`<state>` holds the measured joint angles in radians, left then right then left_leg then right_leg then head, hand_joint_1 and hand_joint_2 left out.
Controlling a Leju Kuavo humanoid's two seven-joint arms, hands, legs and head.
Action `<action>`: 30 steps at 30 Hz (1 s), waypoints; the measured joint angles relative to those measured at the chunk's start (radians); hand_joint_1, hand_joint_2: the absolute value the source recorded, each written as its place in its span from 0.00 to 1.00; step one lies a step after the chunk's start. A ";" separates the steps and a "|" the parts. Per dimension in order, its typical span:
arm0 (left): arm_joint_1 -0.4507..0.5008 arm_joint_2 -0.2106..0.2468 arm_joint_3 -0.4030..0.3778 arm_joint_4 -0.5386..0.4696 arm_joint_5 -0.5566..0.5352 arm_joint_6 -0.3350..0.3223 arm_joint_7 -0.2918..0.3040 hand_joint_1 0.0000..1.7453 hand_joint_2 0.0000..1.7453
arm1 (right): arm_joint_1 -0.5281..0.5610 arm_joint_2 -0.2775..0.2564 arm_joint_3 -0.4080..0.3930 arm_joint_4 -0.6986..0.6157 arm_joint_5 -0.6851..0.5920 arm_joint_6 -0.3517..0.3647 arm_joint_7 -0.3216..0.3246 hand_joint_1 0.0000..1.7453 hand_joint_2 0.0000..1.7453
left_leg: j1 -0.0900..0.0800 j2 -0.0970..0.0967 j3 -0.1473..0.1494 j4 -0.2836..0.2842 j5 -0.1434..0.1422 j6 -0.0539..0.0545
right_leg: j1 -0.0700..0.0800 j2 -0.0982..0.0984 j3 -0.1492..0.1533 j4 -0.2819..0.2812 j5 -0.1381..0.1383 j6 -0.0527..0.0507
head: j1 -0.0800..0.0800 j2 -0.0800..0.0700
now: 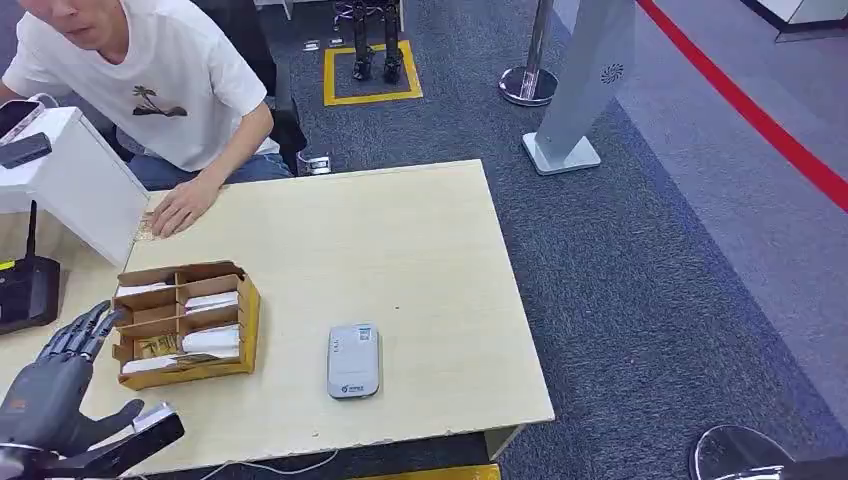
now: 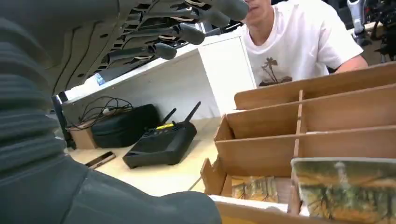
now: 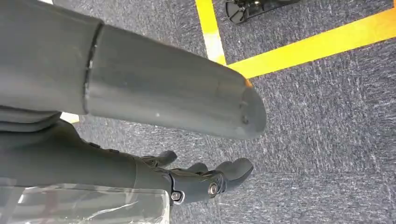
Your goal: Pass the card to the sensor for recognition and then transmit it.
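The left hand (image 1: 50, 385) hovered over the near left corner of the pale wooden worktop (image 1: 420, 250), its fingers (image 1: 82, 330) spread apart and holding nothing, their tips just beside the left wall of the cardboard tray (image 1: 250, 320). The cards (image 1: 210, 341) lay in the tray's compartments, white ones in several and a printed one (image 1: 160, 346) in a near compartment; the left wrist view showed that printed card (image 2: 254, 187) standing upright behind the tray's front wall. The grey sensor (image 1: 353, 361) lay flat on the worktop to the right of the tray, apart from it. The right hand (image 3: 187, 140) hung over dark carpet beside a yellow floor line (image 3: 308, 46), its fingers (image 3: 224, 175) loosely extended with nothing in them. A person in a white shirt (image 1: 165, 80) sat at the far left edge, one hand (image 1: 180, 208) resting flat on the worktop. A black remote controller with two antennas stood left of the tray beside a white box (image 1: 70, 180)
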<state>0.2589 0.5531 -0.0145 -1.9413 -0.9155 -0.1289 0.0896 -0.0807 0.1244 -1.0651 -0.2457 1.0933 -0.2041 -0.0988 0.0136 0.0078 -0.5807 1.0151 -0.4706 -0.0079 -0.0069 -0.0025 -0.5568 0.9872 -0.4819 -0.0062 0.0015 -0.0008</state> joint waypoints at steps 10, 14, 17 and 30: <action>-0.047 0.000 0.000 0.028 0.000 -0.039 0.002 0.00 1.00 | -0.009 0.000 0.000 0.000 0.026 0.001 0.006 0.00 0.00 | 0.000 0.000 0.000 0.000 0.000 0.000 | 0.000 0.000 0.000 0.000 0.000 0.000 | 0.000 0.000; -0.093 0.002 -0.003 0.064 0.004 -0.067 0.004 0.00 1.00 | -0.014 0.000 0.001 0.000 0.035 0.002 0.015 0.00 0.00 | 0.000 -0.001 0.000 0.000 0.000 0.000 | 0.000 0.000 0.000 0.000 0.000 0.000 | 0.000 0.000; -0.134 0.002 -0.007 0.096 0.005 -0.079 0.004 0.00 1.00 | -0.018 0.000 0.002 0.000 0.042 0.002 0.019 0.00 0.00 | 0.000 0.000 0.000 0.000 0.000 0.000 | 0.000 0.000 0.000 0.000 0.000 0.000 | 0.000 0.000; -0.236 0.002 -0.044 0.179 0.008 -0.103 0.004 0.00 1.00 | -0.025 0.000 0.003 0.000 0.050 0.006 0.026 0.00 0.00 | 0.000 -0.001 0.000 0.000 0.000 0.000 | 0.000 0.000 0.000 0.000 0.000 0.000 | 0.000 0.000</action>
<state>0.0229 0.5547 -0.0584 -1.7624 -0.9075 -0.2319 0.0938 -0.1061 0.1244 -1.0616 -0.2457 1.1437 -0.1976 -0.0729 0.0136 0.0072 -0.5805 1.0153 -0.4703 -0.0083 -0.0069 -0.0027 -0.5568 0.9873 -0.4815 -0.0063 0.0016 -0.0008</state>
